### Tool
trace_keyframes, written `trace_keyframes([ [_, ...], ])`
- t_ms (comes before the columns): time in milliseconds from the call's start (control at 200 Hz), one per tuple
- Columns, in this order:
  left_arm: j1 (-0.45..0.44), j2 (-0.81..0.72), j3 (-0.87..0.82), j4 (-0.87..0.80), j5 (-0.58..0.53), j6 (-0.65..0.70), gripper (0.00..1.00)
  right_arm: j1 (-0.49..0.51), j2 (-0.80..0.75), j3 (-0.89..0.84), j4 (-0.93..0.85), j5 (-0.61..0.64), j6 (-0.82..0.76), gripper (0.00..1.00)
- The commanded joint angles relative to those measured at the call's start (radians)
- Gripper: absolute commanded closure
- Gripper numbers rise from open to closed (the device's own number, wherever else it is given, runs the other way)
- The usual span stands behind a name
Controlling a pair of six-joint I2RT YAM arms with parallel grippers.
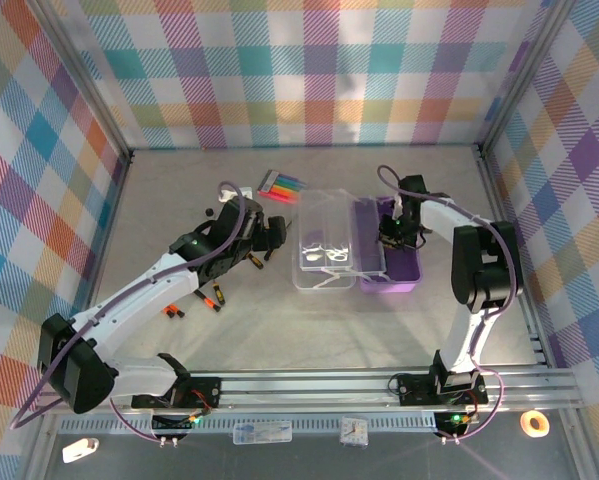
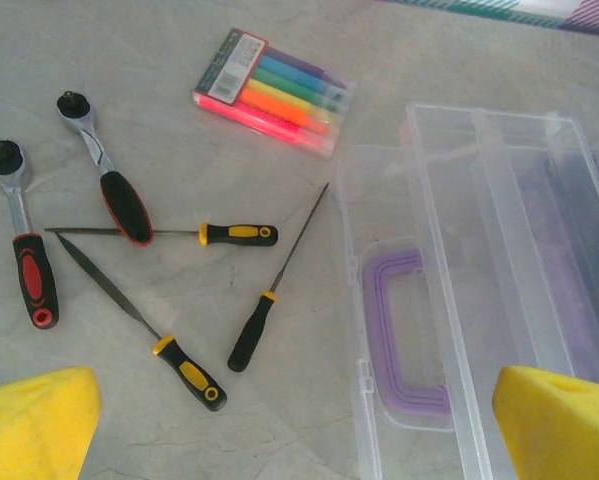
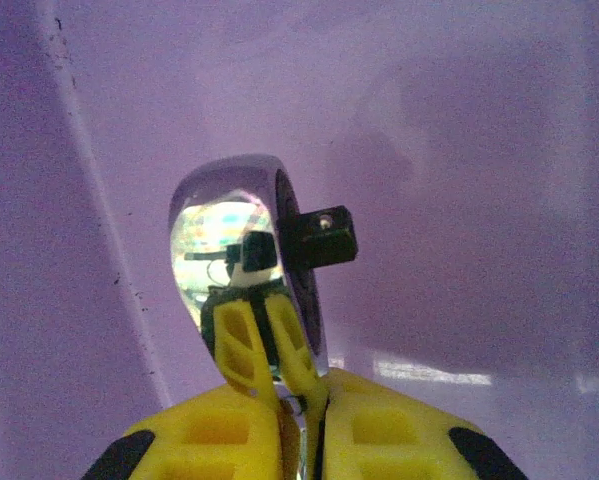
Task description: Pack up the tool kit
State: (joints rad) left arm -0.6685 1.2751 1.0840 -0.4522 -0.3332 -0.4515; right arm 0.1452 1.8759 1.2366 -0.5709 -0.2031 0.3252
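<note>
The tool kit lies open: its purple base (image 1: 407,276) at the right, its clear lid (image 2: 479,250) with the purple handle (image 2: 403,340) flat beside it. My right gripper (image 3: 304,400) is down inside the purple base (image 3: 459,140), shut on a chrome ratchet wrench (image 3: 244,235) whose black square drive points right. My left gripper (image 2: 297,425) hangs open over the table, just left of the lid. Before it lie three black-and-yellow-handled files (image 2: 237,234) (image 2: 254,332) (image 2: 189,373) and two red-and-black ratchets (image 2: 27,255) (image 2: 114,190).
A flat pack of rainbow markers (image 2: 274,92) lies beyond the loose tools, near the lid's far corner. More small orange-and-black tools (image 1: 211,296) sit under the left arm. Metal frame rails and checked walls border the table.
</note>
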Motion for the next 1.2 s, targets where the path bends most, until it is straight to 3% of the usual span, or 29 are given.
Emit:
trace_keyframes([
  [0, 0.011, 0.010, 0.038, -0.031, 0.014, -0.007, 0.00, 0.005, 0.008, 0.029, 0.008, -0.038, 0.002, 0.81],
  [370, 0.017, 0.015, 0.054, -0.043, 0.014, -0.004, 0.00, 0.005, -0.060, 0.050, -0.026, -0.013, 0.005, 0.75],
  [940, 0.026, -0.124, 0.045, -0.123, -0.098, -0.028, 0.00, 0.005, -0.311, 0.047, -0.150, 0.217, 0.001, 0.68],
  [1200, 0.026, -0.169, 0.022, -0.108, -0.112, 0.071, 0.02, 0.005, -0.473, -0.020, -0.099, 0.155, 0.048, 0.63],
])
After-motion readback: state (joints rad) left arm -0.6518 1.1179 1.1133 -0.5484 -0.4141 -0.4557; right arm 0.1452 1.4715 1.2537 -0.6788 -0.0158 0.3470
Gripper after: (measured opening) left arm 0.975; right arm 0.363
